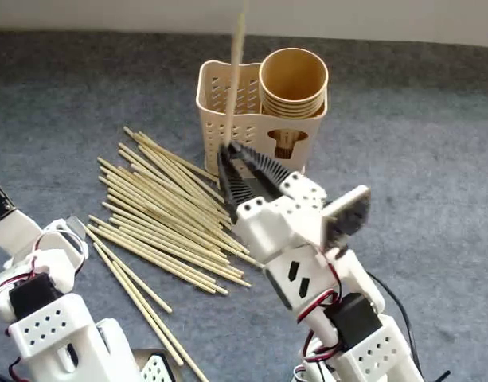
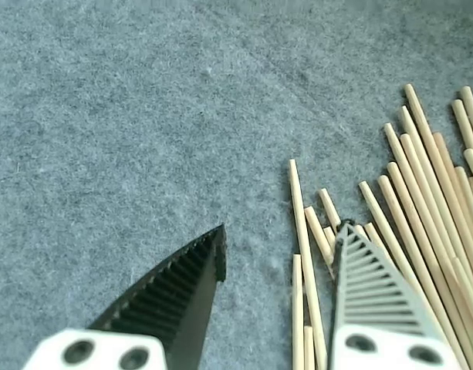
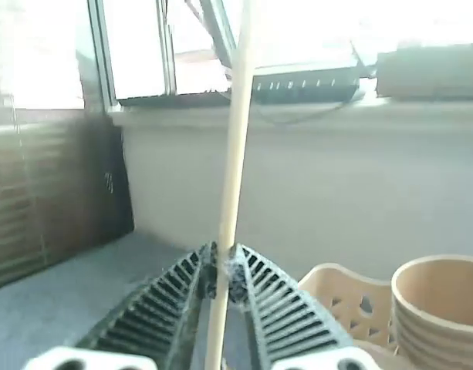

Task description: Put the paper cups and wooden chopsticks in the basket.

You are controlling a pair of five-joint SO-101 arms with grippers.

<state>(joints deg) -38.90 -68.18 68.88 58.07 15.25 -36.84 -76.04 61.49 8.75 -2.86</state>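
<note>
A cream plastic basket (image 1: 228, 111) stands at the back of the grey mat, with a stack of paper cups (image 1: 293, 83) in its right half. My right gripper (image 1: 230, 156) is shut on one wooden chopstick (image 1: 235, 76), held upright just in front of the basket's left half; the same chopstick (image 3: 236, 154) rises between the black fingers of the right gripper (image 3: 223, 271). A pile of chopsticks (image 1: 168, 211) lies left of the basket. My left gripper (image 2: 278, 247) is open low over the mat, one fingertip over the chopstick ends (image 2: 309, 231).
Three loose chopsticks (image 1: 136, 290) lie apart near the front of the mat, close to the left arm's base (image 1: 44, 310). Bare grey mat (image 1: 419, 135) stretches to the right of the basket. A pale wall runs along the back edge.
</note>
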